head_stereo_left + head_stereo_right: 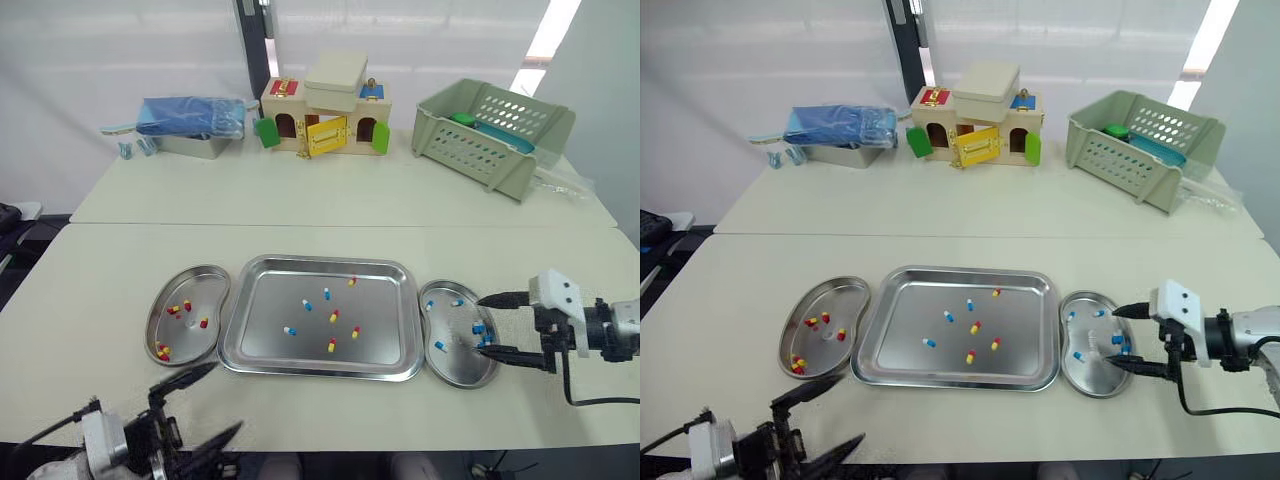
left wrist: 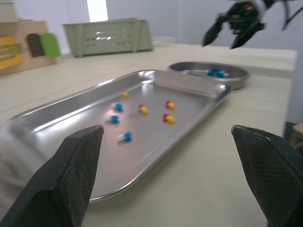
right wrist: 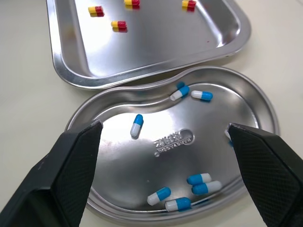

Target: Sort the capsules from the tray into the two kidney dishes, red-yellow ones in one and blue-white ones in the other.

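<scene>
Cream tabletop (image 1: 100, 300) carries, nearest at the tray's 7 o'clock, the left gripper (image 1: 226, 396) spread wide and empty, then the rectangular steel tray (image 1: 270, 300) of mixed red-yellow capsules (image 1: 331, 345) and blue-white capsules (image 1: 290, 330), a steel kidney dish (image 1: 197, 290) of red-yellow ones at its 9 o'clock, and at 3 o'clock a second steel kidney dish (image 3: 165, 118) of blue-white ones under the right gripper (image 1: 480, 325), also spread wide and empty.

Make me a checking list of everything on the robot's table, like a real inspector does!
Surface: cream table, no spills seen.
Job's things: tray holds mixed capsules; left kidney dish has red-yellow capsules; right kidney dish has blue-white capsules.
Clutter: toy house, green basket, metal box under a blue bag, all at the far side.
Grippers: left gripper open, empty, near the front edge; right gripper open, empty, over the right kidney dish.
Cables: black cable beside the right gripper.
Surroundings: white backdrop, dark pole.
</scene>
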`<act>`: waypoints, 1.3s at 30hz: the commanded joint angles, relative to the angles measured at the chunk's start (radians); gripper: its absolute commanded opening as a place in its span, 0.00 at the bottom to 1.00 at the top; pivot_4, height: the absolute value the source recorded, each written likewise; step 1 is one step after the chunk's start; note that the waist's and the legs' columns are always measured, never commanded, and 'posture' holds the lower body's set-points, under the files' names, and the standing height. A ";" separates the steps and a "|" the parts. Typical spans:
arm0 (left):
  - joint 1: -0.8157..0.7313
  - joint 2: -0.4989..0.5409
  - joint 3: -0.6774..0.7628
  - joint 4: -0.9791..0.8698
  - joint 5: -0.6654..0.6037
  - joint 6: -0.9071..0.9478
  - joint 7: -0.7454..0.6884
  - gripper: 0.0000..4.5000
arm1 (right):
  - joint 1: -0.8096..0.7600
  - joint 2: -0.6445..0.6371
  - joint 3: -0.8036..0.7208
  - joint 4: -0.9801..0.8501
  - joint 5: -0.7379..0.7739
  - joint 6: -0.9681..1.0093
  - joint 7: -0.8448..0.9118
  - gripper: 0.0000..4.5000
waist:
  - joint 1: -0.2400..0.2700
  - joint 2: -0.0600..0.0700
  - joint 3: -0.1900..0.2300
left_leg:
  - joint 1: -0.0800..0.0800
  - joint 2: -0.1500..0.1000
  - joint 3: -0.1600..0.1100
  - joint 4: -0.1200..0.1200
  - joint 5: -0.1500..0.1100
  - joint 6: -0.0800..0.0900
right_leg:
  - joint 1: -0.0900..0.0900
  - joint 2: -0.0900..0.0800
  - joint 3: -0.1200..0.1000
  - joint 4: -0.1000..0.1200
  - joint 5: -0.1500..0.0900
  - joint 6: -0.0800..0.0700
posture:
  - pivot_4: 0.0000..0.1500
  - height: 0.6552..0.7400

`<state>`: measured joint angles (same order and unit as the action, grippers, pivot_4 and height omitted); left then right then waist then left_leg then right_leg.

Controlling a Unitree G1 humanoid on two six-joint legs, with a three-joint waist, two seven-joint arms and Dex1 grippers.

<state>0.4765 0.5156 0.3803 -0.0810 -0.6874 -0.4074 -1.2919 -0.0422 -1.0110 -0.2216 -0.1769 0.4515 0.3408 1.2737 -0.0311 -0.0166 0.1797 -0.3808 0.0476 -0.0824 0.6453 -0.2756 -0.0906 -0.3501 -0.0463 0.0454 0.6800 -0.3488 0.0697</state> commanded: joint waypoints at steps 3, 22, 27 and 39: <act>0.023 0.070 0.129 -0.020 -0.010 0.131 0.139 1.00 | 0.036 -0.013 -0.107 0.060 0.030 -0.031 0.034 0.99 | 0.000 0.000 0.000 | 0.000 0.000 0.000 0.000 0.000 0.000 | 0.000 0.000 0.000 0.000 0.000 0.000 | 1.00 1.00; -0.298 0.510 0.348 0.578 0.155 0.305 0.165 1.00 | 0.047 -0.019 -0.162 0.300 -0.023 -0.155 0.037 0.99 | -0.004 0.003 0.002 | 0.001 0.000 0.001 -0.001 0.000 0.000 | -0.002 0.000 0.001 0.002 0.000 0.000 | 1.00 1.00; -0.327 0.509 0.326 0.590 0.184 0.289 0.113 1.00 | 0.043 -0.017 -0.162 0.301 -0.027 -0.155 0.040 0.99 | -0.004 0.003 0.002 | 0.000 0.000 0.002 -0.001 0.000 0.000 | -0.002 0.000 0.001 0.001 0.000 0.000 | 1.00 1.00; -0.127 0.224 0.292 0.215 0.051 0.222 -0.086 1.00 | -0.116 -0.037 -0.060 0.118 0.041 -0.038 0.081 0.99 | -0.017 0.005 0.003 | 0.000 0.001 0.002 -0.001 0.000 0.000 | -0.002 0.000 0.001 0.002 0.000 0.000 | 1.00 1.00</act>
<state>0.3038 0.7953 0.6831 0.2336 -0.5887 -0.1496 -1.3386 -0.1219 -1.0402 -0.3060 0.0449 0.4450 0.2625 1.3517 -0.0481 -0.0114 0.1825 -0.3802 0.0486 -0.0789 0.6444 -0.2755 -0.0909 -0.3518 -0.0465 0.0481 0.6813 -0.3488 0.0697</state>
